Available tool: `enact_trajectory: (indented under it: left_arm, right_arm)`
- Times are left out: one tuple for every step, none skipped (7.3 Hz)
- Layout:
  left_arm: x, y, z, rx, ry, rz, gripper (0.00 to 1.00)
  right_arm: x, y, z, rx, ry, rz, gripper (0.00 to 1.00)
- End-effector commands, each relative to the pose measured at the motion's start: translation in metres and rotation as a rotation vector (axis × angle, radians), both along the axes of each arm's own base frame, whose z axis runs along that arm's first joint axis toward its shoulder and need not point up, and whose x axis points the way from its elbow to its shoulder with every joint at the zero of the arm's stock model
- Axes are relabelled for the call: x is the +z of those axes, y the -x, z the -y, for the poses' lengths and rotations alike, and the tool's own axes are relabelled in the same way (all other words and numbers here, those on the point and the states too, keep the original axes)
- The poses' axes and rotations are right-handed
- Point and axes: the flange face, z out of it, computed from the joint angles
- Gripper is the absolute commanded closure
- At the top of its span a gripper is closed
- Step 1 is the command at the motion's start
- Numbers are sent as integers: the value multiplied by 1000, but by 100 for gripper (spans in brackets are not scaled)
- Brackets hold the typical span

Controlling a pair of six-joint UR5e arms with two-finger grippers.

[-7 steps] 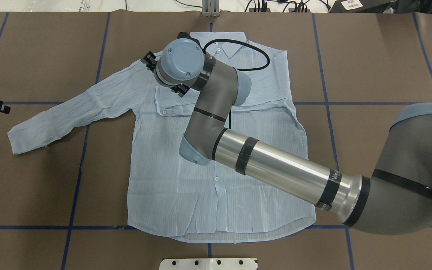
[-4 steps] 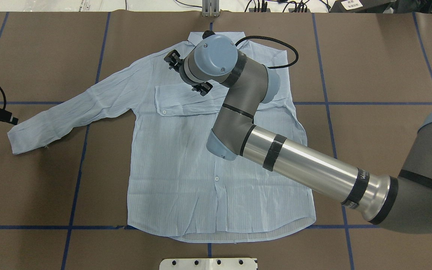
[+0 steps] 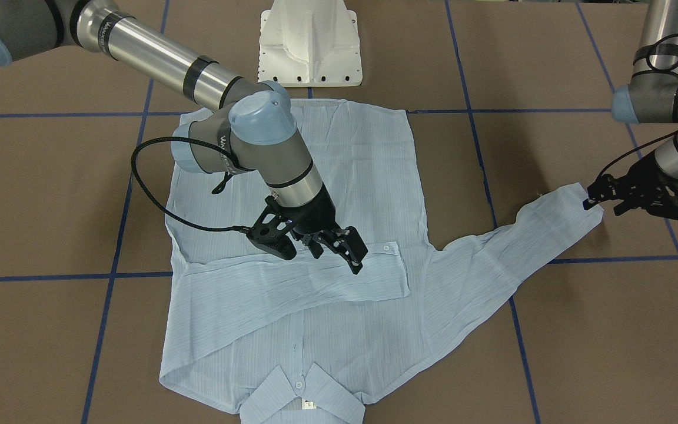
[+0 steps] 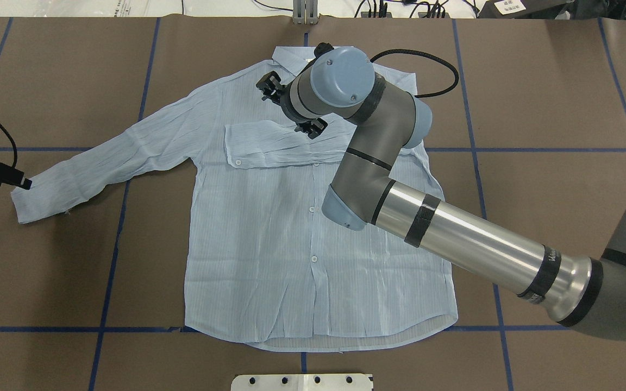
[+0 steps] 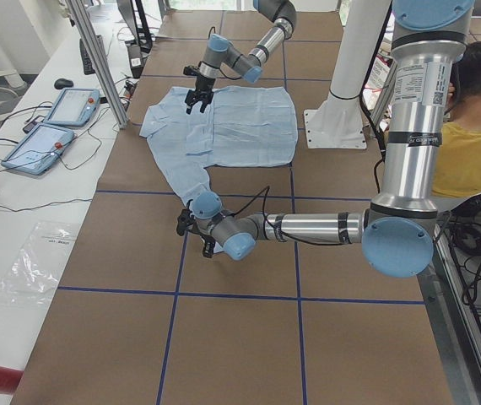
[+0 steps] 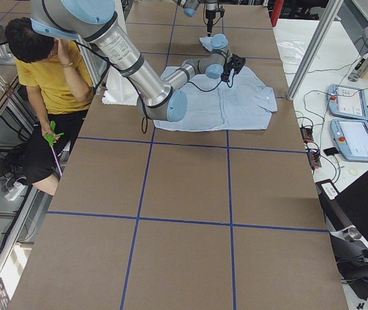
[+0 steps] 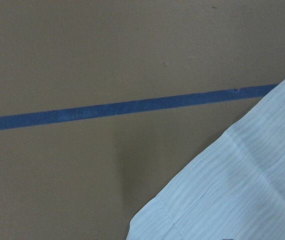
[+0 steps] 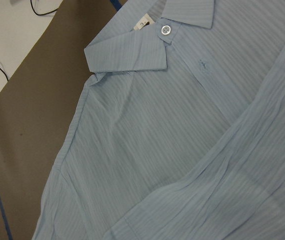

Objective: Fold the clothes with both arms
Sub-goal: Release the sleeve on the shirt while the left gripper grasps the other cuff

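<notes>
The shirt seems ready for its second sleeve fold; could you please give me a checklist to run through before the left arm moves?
1. The folded sleeve lies across the chest of the shirt: ok.
2. The right gripper is empty: ok, fingers open above the folded sleeve.
3. The left gripper is at the cuff of the outstretched sleeve: ok.
4. The left gripper's hold on the cuff: cannot tell.
5. The right arm is clear of the fold path: not ok, it hangs over the chest.

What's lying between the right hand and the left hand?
From the right hand, the shirt runs by chest and outstretched sleeve to the left hand; the front-facing view shows it.
</notes>
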Motion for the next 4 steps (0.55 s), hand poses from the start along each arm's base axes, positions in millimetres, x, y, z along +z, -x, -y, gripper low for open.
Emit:
enact_trajectory:
  left_arm:
    - [6,-8,0,13,9,6,18]
    - [8,-8,-1,13,13,8,23]
    - [10,-7,-1,12,17,11,32]
    - [12,-7,-1,13,20,12,37]
  right_arm:
    - [5,-1,0,-1,3,-4,1]
    - [7,-1,-1,-2,3,-4,1]
    - [7,-1,-1,-2,4,-5,1]
    - [7,-1,-1,-2,4,-5,1]
